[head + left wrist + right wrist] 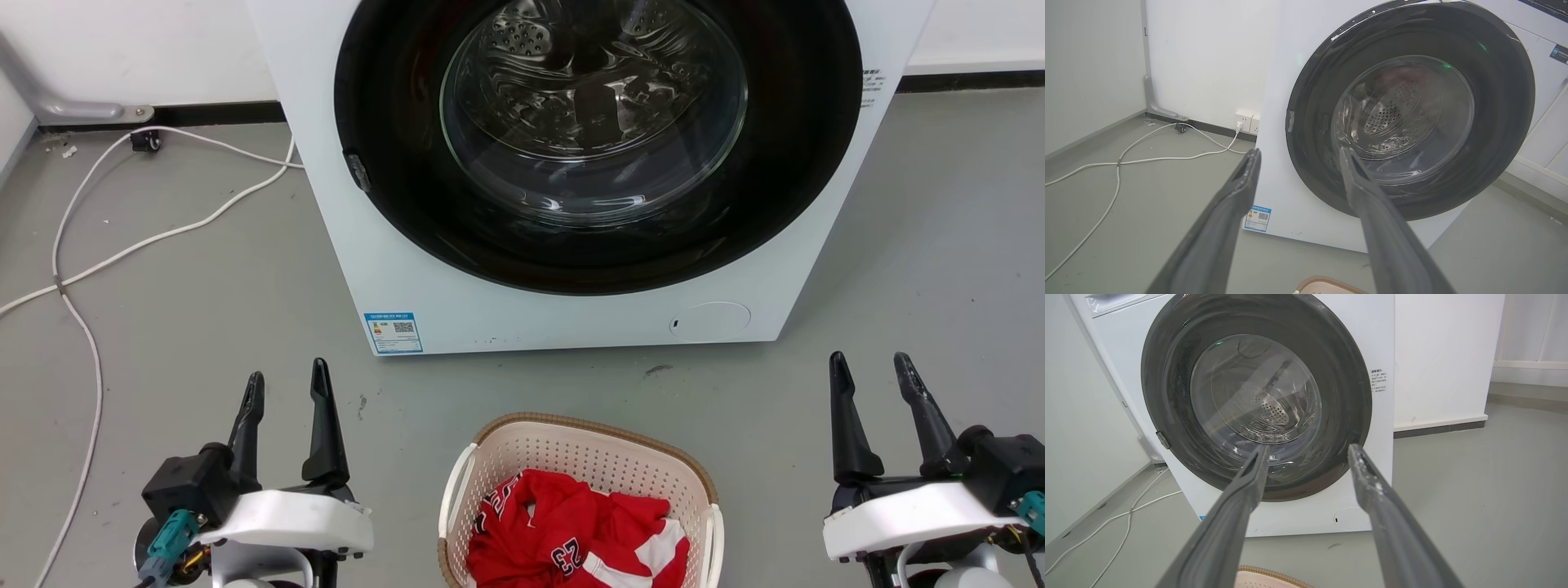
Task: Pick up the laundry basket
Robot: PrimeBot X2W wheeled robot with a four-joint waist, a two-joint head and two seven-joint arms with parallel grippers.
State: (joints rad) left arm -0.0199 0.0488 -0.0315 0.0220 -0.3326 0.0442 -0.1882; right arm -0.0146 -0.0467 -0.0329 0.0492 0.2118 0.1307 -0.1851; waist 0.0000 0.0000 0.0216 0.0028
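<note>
On the floor (pixel 204 327), laundry basket (pixel 571 453) between left pincer (pixel 288 371) and right pincer (pixel 869 358), both spread wide, empty

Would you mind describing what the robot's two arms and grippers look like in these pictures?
Both match. The left gripper and right gripper each have two long, black, tapering fingers on a black block, mounted to a glossy white wrist shell. A teal connector with thin wiring sits on each outer side. Close up, the right wrist view shows pale scuffs on one finger.
</note>
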